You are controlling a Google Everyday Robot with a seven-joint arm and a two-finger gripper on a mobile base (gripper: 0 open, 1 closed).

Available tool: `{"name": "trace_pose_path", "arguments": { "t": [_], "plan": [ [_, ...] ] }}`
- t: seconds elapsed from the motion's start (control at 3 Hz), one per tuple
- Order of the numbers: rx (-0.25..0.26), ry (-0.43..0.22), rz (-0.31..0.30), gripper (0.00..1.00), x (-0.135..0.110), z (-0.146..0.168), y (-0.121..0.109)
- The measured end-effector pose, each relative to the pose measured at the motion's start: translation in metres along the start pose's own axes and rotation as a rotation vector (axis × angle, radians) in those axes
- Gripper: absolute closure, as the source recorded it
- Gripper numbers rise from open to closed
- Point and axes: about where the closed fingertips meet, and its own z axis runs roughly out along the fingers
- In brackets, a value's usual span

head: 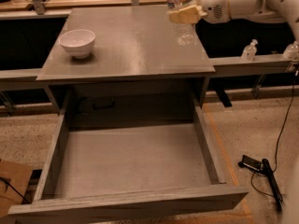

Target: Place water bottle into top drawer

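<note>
The water bottle is clear plastic with a reddish-white label; its cap is cut off by the top of the view. My gripper is shut on its middle, with cream-coloured fingers across it. The bottle is upright over the back right part of the grey cabinet top. Its base is clear of the top. The top drawer is pulled fully open below, towards the front. Its flat grey bottom is bare, and its front panel is nearest the camera.
A white bowl stands at the left of the cabinet top. Two small pump-top bottles stand on a ledge to the right. A black device with a cable lies on the floor at the right. Cardboard lies at the lower left.
</note>
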Motion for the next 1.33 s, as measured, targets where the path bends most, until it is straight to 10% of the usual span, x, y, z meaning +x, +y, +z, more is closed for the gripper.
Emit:
{"name": "trace_pose_path", "arguments": {
  "t": [0.33, 0.67, 1.33],
  "plan": [
    [-0.063, -0.037, 0.01, 1.0, -0.035, -0.062, 0.072],
    [-0.061, -0.005, 0.065, 1.0, -0.005, -0.085, 0.089],
    [-0.14, -0.088, 0.005, 1.0, -0.039, -0.074, 0.117]
  ]
}}
